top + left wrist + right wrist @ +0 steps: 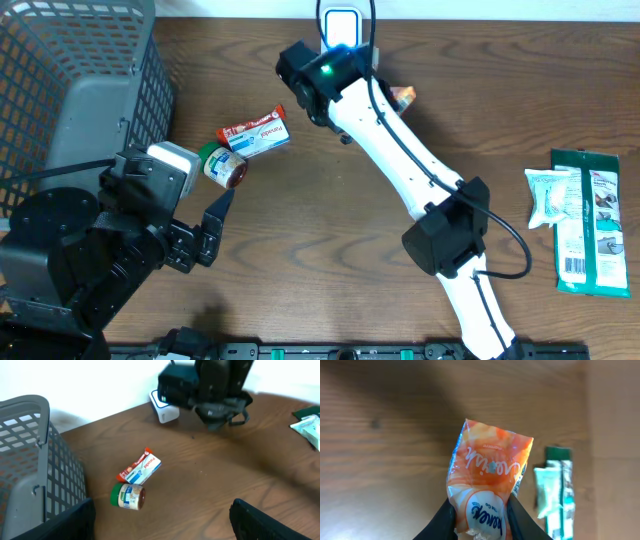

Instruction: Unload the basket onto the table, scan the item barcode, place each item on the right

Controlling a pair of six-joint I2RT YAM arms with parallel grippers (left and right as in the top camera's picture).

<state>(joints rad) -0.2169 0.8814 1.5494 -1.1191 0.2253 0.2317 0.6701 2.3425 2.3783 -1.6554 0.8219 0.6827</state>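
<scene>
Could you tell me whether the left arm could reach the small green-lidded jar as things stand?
Probably yes: the left claw is open and empty, the jar lies on bare table just ahead of it, and only the red packet and a white box sit at its far side.

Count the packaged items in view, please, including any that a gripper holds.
6. An orange packet in the right gripper; a red packet, a white box and a small jar near the basket; a green pack and a white pouch together at far right. Others may be hidden.
</scene>
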